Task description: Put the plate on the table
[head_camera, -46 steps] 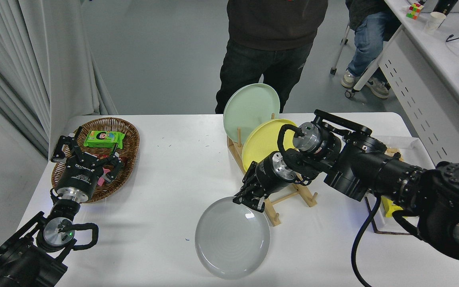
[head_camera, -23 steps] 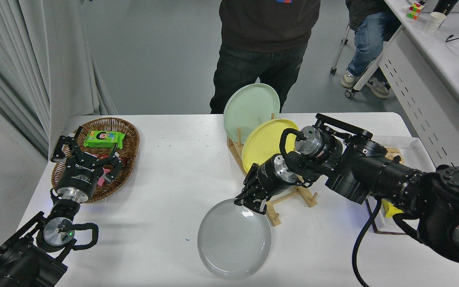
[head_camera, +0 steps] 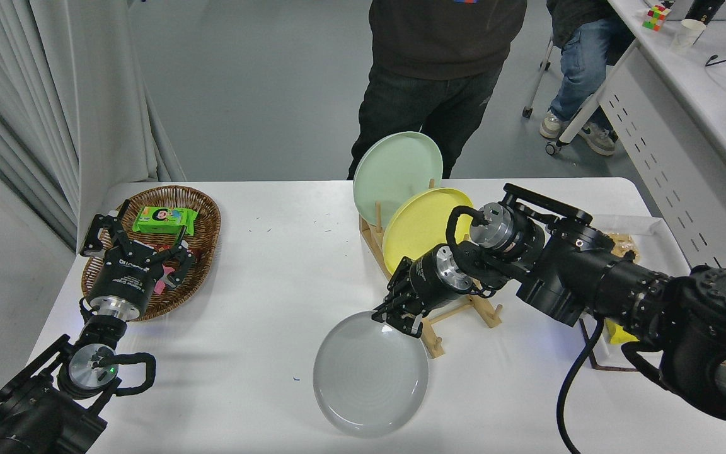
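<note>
The light grey plate (head_camera: 370, 375) is at the front middle of the white table (head_camera: 275, 277), low over it or resting on it; I cannot tell which. My right gripper (head_camera: 396, 320) comes in from the right and is shut on the plate's far right rim. My left gripper (head_camera: 139, 249) is parked at the lower left, over the near edge of a wicker basket, with its fingers spread open and empty.
A wooden rack (head_camera: 457, 312) just behind the right gripper holds a yellow plate (head_camera: 416, 224) and a pale green plate (head_camera: 394, 170) upright. The wicker basket (head_camera: 202, 217) holds a green packet (head_camera: 162, 219). A person (head_camera: 438, 75) stands at the far edge. A tray (head_camera: 650, 230) is at the right.
The right gripper and the grey plate have shifted slightly right and the plate has settled lower and flatter. The person at the far side has shifted. The left arm has not moved.
</note>
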Action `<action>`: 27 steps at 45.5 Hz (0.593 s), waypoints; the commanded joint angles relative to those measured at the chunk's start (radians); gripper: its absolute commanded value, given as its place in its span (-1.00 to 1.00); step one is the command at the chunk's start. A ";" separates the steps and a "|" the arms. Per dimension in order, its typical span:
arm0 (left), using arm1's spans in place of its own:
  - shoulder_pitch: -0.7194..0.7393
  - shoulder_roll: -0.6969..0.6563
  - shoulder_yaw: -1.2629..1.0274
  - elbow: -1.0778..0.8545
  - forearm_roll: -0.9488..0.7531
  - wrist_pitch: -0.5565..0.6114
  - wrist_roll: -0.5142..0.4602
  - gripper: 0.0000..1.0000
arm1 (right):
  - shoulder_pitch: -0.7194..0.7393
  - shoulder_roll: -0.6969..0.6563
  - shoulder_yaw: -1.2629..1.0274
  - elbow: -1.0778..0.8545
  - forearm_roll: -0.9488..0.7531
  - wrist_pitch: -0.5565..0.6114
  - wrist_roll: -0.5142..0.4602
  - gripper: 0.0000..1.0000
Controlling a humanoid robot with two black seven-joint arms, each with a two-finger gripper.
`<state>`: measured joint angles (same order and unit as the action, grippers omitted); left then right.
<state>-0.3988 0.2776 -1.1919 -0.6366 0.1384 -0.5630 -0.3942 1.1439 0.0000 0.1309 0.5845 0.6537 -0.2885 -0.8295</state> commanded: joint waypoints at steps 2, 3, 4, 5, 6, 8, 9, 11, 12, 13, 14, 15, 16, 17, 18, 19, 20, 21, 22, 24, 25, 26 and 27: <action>0.000 -0.002 0.000 0.000 0.000 0.000 0.000 0.96 | -0.006 0.000 0.003 -0.002 0.001 -0.009 0.013 -1.00; 0.000 0.000 0.000 0.000 0.000 0.000 0.000 0.96 | -0.004 0.000 0.003 -0.002 0.001 -0.009 0.012 -1.00; 0.000 0.000 0.000 0.000 0.000 0.000 0.000 0.96 | -0.006 0.000 0.003 -0.002 0.001 -0.008 0.013 -1.00; 0.000 0.000 0.000 0.000 0.000 0.000 0.000 0.96 | -0.004 0.000 0.003 0.000 0.001 -0.009 0.012 -1.00; 0.000 0.000 0.000 0.000 0.000 0.000 0.000 0.96 | -0.004 0.000 0.003 0.000 0.001 -0.009 0.012 -1.00; 0.000 0.000 0.000 0.000 0.000 0.000 0.000 0.96 | -0.004 0.000 0.003 0.000 0.001 -0.008 0.012 -1.00; 0.000 0.000 0.000 0.000 0.001 0.000 0.000 0.96 | -0.004 0.000 0.003 0.000 0.001 -0.008 0.012 -1.00; 0.000 0.000 0.000 0.000 0.000 0.000 0.000 0.96 | -0.004 0.000 0.003 0.000 0.001 -0.008 0.010 -1.00; 0.000 0.000 0.000 0.000 0.000 0.000 0.000 0.96 | -0.004 0.000 0.003 0.000 0.001 -0.008 0.010 -1.00; 0.000 0.000 0.000 0.000 0.000 0.000 0.000 0.96 | -0.004 0.000 0.004 0.000 0.001 -0.008 0.012 -1.00; 0.000 0.000 0.000 0.000 0.000 0.000 0.000 0.96 | -0.004 0.000 0.003 0.000 0.001 -0.008 0.010 -1.00; 0.000 0.000 0.000 0.000 0.000 0.000 0.000 0.96 | -0.004 0.000 0.004 0.000 0.001 -0.006 0.010 -1.00; 0.000 0.000 0.000 0.000 0.001 0.000 0.000 0.96 | -0.004 0.000 0.003 0.000 0.001 -0.006 0.010 -1.00; 0.000 0.000 0.000 0.000 0.000 0.000 0.000 0.96 | -0.004 0.000 0.004 0.000 0.003 -0.005 0.010 -1.00; 0.001 0.000 0.000 0.000 0.000 0.000 0.000 0.96 | -0.006 0.000 0.003 0.000 0.003 -0.005 0.009 -1.00; 0.000 0.000 0.000 0.000 0.000 0.000 0.000 0.96 | -0.006 0.000 0.003 0.000 0.003 -0.005 0.009 -1.00; 0.000 0.000 0.000 0.000 0.000 0.000 0.000 0.96 | -0.006 0.000 0.003 0.000 0.003 -0.005 0.010 -1.00; 0.000 0.000 0.000 0.000 0.000 0.000 0.000 0.96 | -0.006 0.000 0.003 0.000 0.004 -0.006 0.009 -1.00; 0.000 0.000 0.000 0.000 0.000 0.000 0.000 0.96 | -0.006 0.000 0.003 0.000 0.006 -0.006 0.009 -1.00; 0.000 0.000 0.000 0.000 0.000 0.000 0.000 0.96 | -0.006 0.000 0.003 0.001 0.007 -0.006 0.009 -1.00; 0.000 0.000 0.000 0.000 0.001 0.000 0.000 0.96 | -0.006 0.000 0.003 0.001 0.007 -0.006 0.009 -1.00; 0.000 0.000 0.000 0.000 0.000 0.000 0.000 0.96 | -0.006 0.000 0.003 0.003 0.007 -0.006 0.009 -1.00; 0.000 0.000 0.000 0.000 0.000 0.000 0.000 0.96 | -0.006 0.000 0.003 0.003 0.007 -0.006 0.009 -1.00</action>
<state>-0.3988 0.2776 -1.1919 -0.6366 0.1383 -0.5630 -0.3942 1.1391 0.0000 0.1335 0.5848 0.6575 -0.2946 -0.8198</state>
